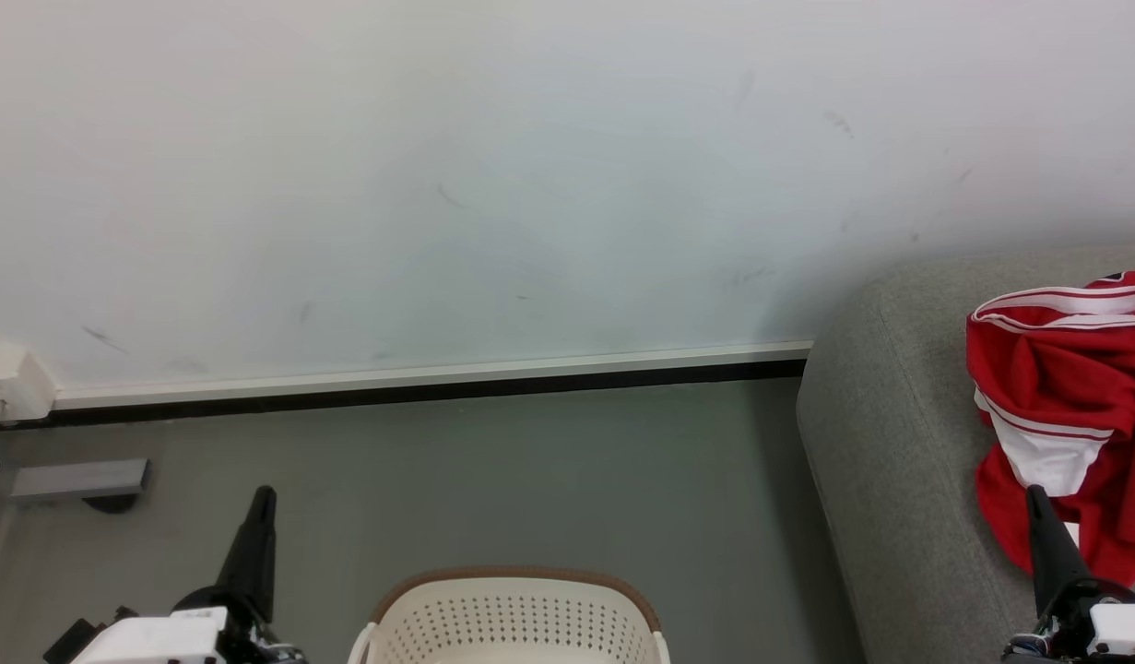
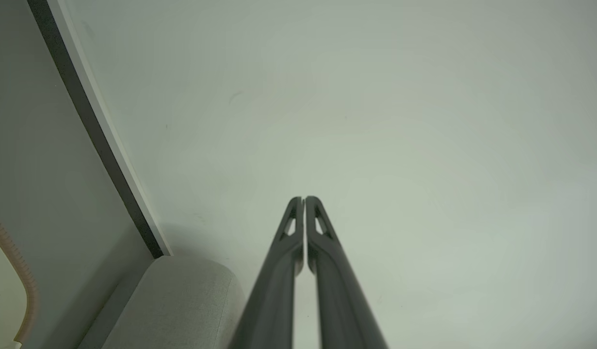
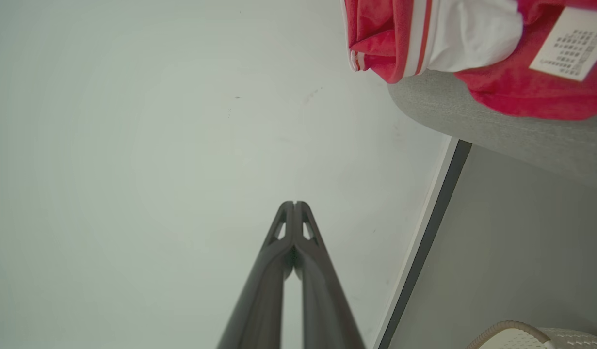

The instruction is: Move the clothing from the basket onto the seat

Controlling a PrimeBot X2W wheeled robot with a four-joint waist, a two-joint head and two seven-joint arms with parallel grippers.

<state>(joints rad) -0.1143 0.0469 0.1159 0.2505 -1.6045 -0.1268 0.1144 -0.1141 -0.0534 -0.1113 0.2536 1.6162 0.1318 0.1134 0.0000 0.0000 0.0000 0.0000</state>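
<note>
The red clothing (image 1: 1065, 406) with white bands lies crumpled on the grey seat (image 1: 890, 480) at the right of the head view. The right wrist view shows the clothing (image 3: 497, 92) with its white label, draped over the seat's edge (image 3: 497, 131). The cream basket (image 1: 516, 622) with a brown rim stands on the floor at bottom centre; nothing shows over its far wall. My left gripper (image 1: 263, 498) points up left of the basket, fingers together and holding nothing (image 2: 304, 199). My right gripper (image 1: 1034, 495) rises in front of the clothing's lower edge, also shut and holding nothing (image 3: 295, 203).
A pale wall with a white-and-black skirting board (image 1: 429, 383) runs behind the grey floor. A white box (image 1: 9, 383) and a grey bracket (image 1: 78, 480) sit low at the far left. Open floor lies between the basket and the wall.
</note>
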